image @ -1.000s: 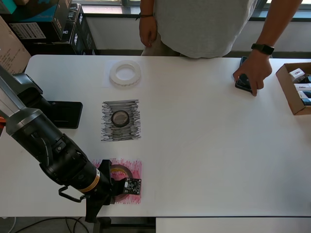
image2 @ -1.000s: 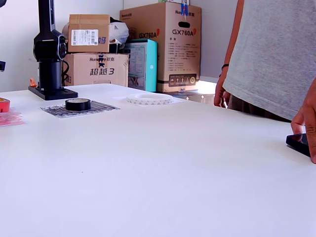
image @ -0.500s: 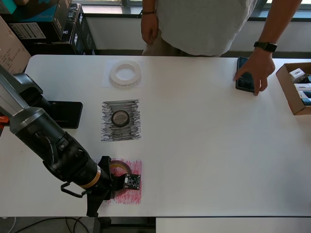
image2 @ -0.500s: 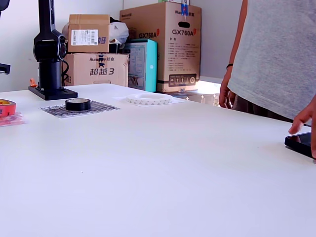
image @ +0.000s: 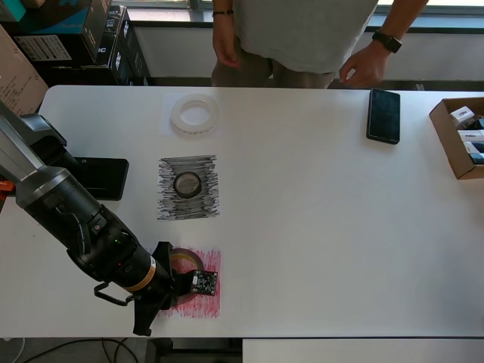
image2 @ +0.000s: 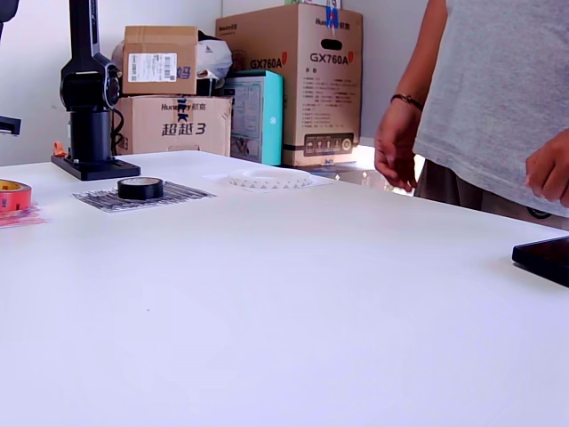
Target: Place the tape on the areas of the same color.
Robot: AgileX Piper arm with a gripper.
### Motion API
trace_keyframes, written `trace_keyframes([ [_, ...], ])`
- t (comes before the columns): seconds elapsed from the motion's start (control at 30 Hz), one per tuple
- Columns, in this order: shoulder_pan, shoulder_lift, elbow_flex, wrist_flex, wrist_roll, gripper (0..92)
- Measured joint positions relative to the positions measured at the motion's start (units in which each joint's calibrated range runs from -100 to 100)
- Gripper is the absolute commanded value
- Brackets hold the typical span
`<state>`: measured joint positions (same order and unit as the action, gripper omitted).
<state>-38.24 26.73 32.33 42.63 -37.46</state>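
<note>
Red-brown tape (image: 187, 266) with a yellowish core lies on the red scribbled patch (image: 204, 296) in the overhead view, partly under the gripper (image: 181, 283); whether its fingers are spread or closed on the roll cannot be told. Beyond the fingers, the black roll (image: 187, 184) sits on the black scribbled patch (image: 188, 208), and the clear roll (image: 195, 115) farther off. Since a second ago the person's hand (image: 364, 70) has left the phone (image: 383, 115).

In the exterior view the red-brown roll (image2: 13, 196) shows at the left edge. Boxes read "GX760A" (image2: 302, 80) and "超越3" (image2: 173, 124).
</note>
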Motion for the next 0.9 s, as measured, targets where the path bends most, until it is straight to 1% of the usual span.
trace_keyframes([
  [0.17,0.0,0.4,0.0,-2.1,0.0,0.0],
  [0.63,0.0,2.3,0.0,-2.9,0.0,1.2],
  [0.7,0.0,2.3,0.0,-3.1,0.0,5.6],
  [0.77,0.0,2.3,0.0,-3.2,0.0,13.9],
  [0.9,0.0,2.3,0.0,-3.4,0.0,37.4],
])
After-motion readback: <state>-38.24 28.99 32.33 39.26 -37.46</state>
